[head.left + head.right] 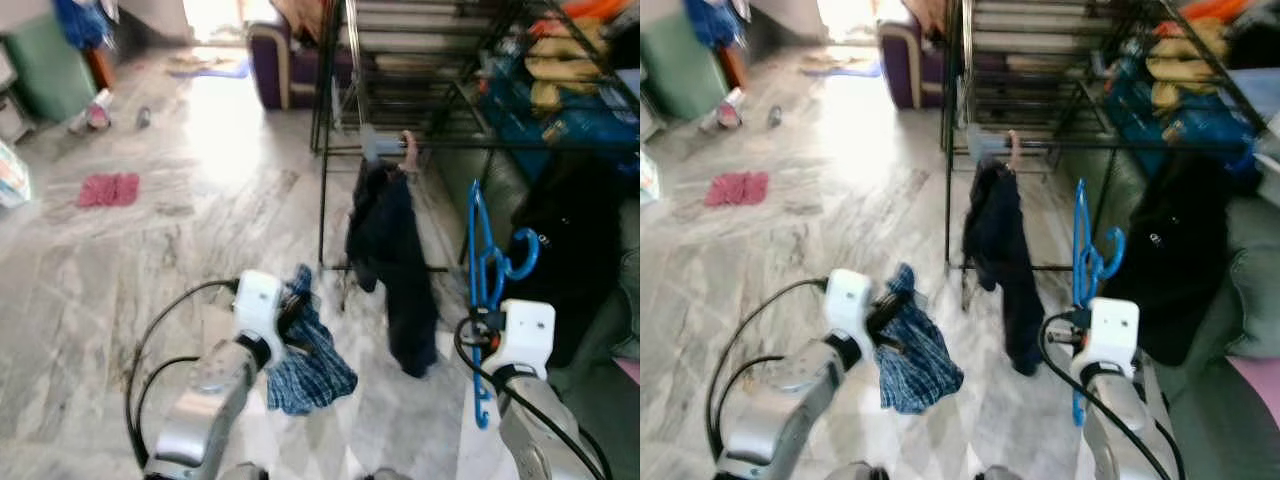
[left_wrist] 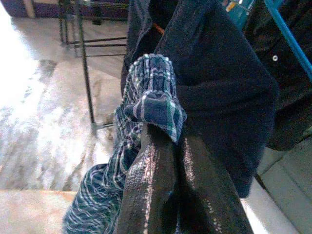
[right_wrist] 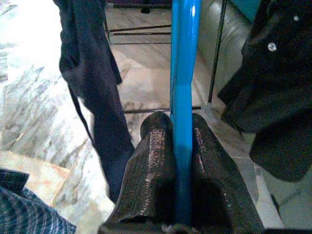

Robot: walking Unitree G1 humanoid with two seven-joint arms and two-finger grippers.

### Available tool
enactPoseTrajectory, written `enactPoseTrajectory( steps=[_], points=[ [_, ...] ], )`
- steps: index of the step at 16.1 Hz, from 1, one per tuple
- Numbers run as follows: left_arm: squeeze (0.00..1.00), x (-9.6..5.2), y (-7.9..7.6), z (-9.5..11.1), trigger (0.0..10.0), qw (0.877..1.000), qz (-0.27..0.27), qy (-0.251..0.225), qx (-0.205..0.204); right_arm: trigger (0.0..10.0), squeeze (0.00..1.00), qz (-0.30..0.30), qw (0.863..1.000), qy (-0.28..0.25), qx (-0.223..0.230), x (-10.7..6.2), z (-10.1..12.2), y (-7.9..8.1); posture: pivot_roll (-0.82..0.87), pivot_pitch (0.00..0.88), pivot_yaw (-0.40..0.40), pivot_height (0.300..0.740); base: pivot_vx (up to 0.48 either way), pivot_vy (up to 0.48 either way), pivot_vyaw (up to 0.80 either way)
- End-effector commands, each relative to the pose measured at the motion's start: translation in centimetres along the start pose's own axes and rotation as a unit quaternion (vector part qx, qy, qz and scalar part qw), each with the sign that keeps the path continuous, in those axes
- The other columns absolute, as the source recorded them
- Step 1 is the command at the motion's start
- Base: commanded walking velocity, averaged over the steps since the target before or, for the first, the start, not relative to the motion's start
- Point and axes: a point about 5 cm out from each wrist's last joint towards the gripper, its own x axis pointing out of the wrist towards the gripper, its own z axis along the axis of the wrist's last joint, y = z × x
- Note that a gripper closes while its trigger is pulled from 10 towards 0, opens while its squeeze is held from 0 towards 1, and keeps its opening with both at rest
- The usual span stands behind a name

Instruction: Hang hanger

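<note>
Marble floor (image 1: 150, 260) spreads under a black rack (image 1: 400, 148), the landmark. Nearest, short of the rack, the left gripper (image 2: 163, 131) pinches a soft checked cloth (image 1: 305, 350); the right gripper (image 3: 181, 122) clamps a blue hanger (image 1: 485, 270) by its shaft, hook out to the right, below the rack's rail. It looks light, stiff and slick; that grip suits. A dark garment (image 1: 395, 260) hangs from the rail beyond.

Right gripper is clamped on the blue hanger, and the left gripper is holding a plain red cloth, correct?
Not quite. The right gripper is clamped on the blue hanger, but the left gripper holds a blue checked cloth, not a plain red one. The left wrist view shows the pattern.
</note>
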Motion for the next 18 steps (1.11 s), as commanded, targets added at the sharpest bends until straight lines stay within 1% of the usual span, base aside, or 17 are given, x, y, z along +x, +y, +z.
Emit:
enactPoseTrajectory(
  steps=[1,7,9,14,16,18],
  points=[
    [0.00,0.07,-0.50,0.14,10.0,1.000,-0.008,-0.004,0.004,10.0,0.00,-0.006,1.000,-0.002,-0.001,-0.03,0.18,-0.25,-0.05,0.091,-0.013,0.740,-0.322,0.000,0.00],
    [0.00,0.01,-0.62,0.07,10.0,1.000,-0.020,0.001,0.010,10.0,0.00,-0.009,1.000,-0.011,0.010,-0.13,0.15,-0.27,-0.05,0.093,-0.008,0.740,-0.381,0.000,0.00],
    [0.00,0.01,-0.72,-0.01,10.0,1.000,-0.022,0.003,0.012,10.0,0.00,-0.012,1.000,0.000,0.010,-0.03,-0.10,-0.42,-0.05,0.095,-0.009,0.740,-0.399,0.000,0.00],
    [0.00,0.02,-0.96,-0.10,10.0,0.999,-0.030,0.005,0.017,10.0,0.00,-0.009,1.000,-0.001,0.014,0.09,-0.08,-0.28,-0.05,0.095,-0.009,0.740,-0.400,0.000,-0.80],
    [0.00,0.07,-0.97,-0.07,10.0,0.999,-0.031,0.005,0.018,10.0,0.00,-0.007,1.000,-0.001,0.017,0.16,-0.07,-0.25,-0.05,0.095,-0.009,0.740,-0.399,0.000,-0.47],
    [0.00,0.11,-1.01,0.05,10.0,0.999,-0.035,-0.001,0.016,10.0,0.00,0.000,1.000,-0.008,0.021,0.18,0.11,-0.05,-0.05,0.094,-0.009,0.740,-0.165,0.000,0.00]
  ],
)
